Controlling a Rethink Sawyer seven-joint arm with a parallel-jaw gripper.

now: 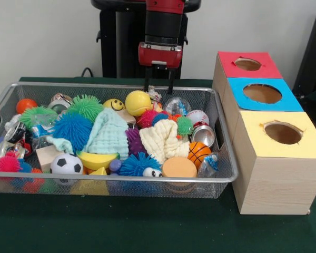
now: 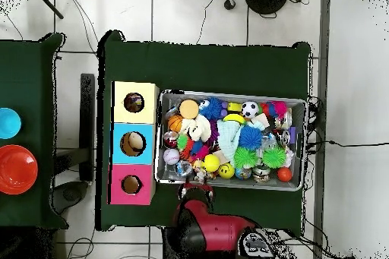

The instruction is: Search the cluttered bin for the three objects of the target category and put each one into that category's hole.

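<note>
The wire mesh bin (image 1: 116, 179) sits on the green table, full of toys; it also shows in the overhead view (image 2: 232, 187). My gripper (image 1: 159, 85) hangs open over the bin's far rim, holding nothing; it shows in the overhead view (image 2: 196, 189) at the bin's edge. Just below its fingers lies a small multicoloured wrinkly wad (image 1: 155, 95). A whitish crinkled wad (image 1: 176, 105) lies to its right. Another crinkled clear wad (image 1: 207, 165) lies in the near right corner. The yellow-topped box's hole (image 1: 283, 133) is right of the bin, and shows in the overhead view (image 2: 134, 102).
A mint waffle towel (image 1: 108, 135) and a cream waffle towel (image 1: 161, 140) lie mid-bin among spiky balls, a yellow ball (image 1: 138, 102) and a soccer ball (image 1: 66, 164). Blue-topped (image 1: 262, 94) and red-topped (image 1: 247, 64) box holes are behind the yellow one. An orange bowl (image 2: 17, 169) sits on a side table.
</note>
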